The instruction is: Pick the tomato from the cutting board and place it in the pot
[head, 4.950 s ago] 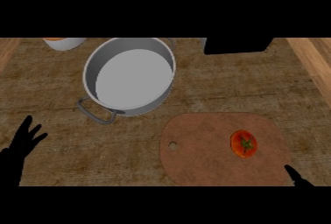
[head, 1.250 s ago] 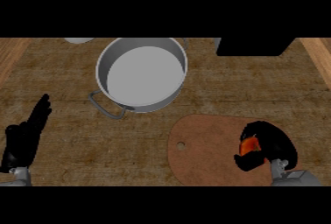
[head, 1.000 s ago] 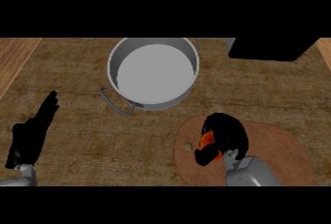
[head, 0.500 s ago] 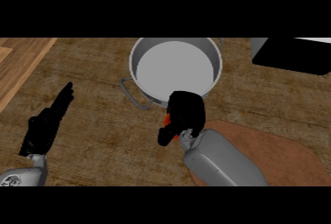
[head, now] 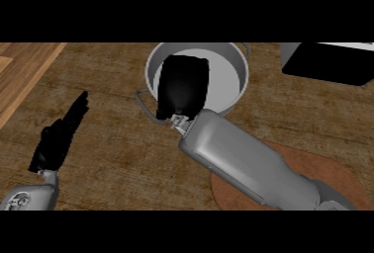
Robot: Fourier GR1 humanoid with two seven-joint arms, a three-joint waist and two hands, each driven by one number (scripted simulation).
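Our right hand (head: 182, 86) hangs directly over the open mouth of the pot (head: 225, 69), its back to us so we cannot tell its grasp, the tomato unseen and, we judge, under the palm, while our left hand (head: 60, 136) rests straight-fingered at near left.

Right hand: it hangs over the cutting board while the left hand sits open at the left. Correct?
Not quite. The head view shows the right hand over the pot, not the cutting board, which lies at lower right. The left hand does sit open at the left.
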